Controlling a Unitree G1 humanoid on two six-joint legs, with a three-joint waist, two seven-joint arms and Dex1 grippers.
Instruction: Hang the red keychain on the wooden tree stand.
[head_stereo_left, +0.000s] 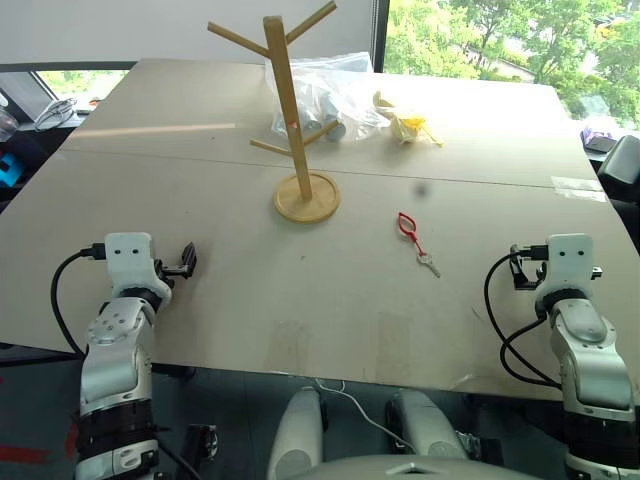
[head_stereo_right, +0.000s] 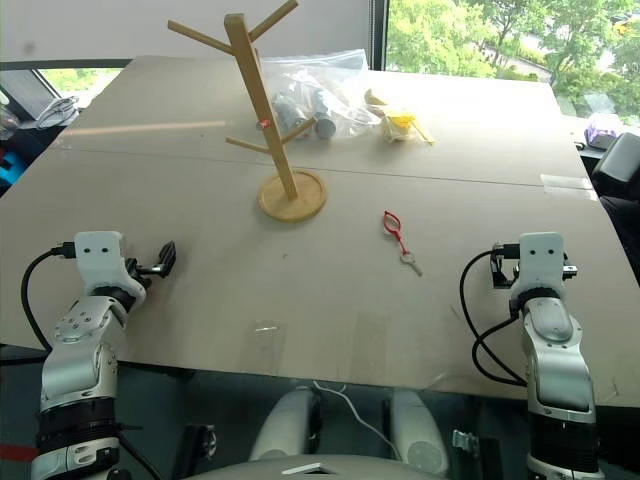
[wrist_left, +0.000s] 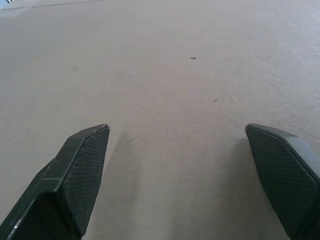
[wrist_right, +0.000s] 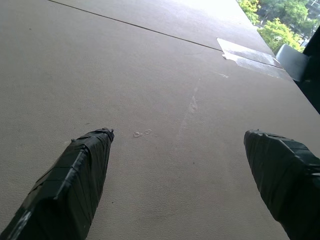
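The red keychain (head_stereo_left: 409, 230) lies flat on the beige table, its small silver key (head_stereo_left: 428, 264) pointing toward me, right of centre. The wooden tree stand (head_stereo_left: 288, 110) rises upright on its round base (head_stereo_left: 307, 198), left of and behind the keychain. My left gripper (wrist_left: 177, 127) is open over bare tabletop near the front left, well away from both. Over the front right of the table, my right gripper (wrist_right: 179, 131) also stands open and empty, to the right of the keychain and nearer the front edge.
Behind the stand lie a clear plastic bag (head_stereo_left: 325, 88) with items in it and a yellow object (head_stereo_left: 410, 125). Strips of clear tape (head_stereo_left: 578, 188) sit at the table's right edge. A dark chair (head_stereo_left: 622, 165) stands beyond that edge.
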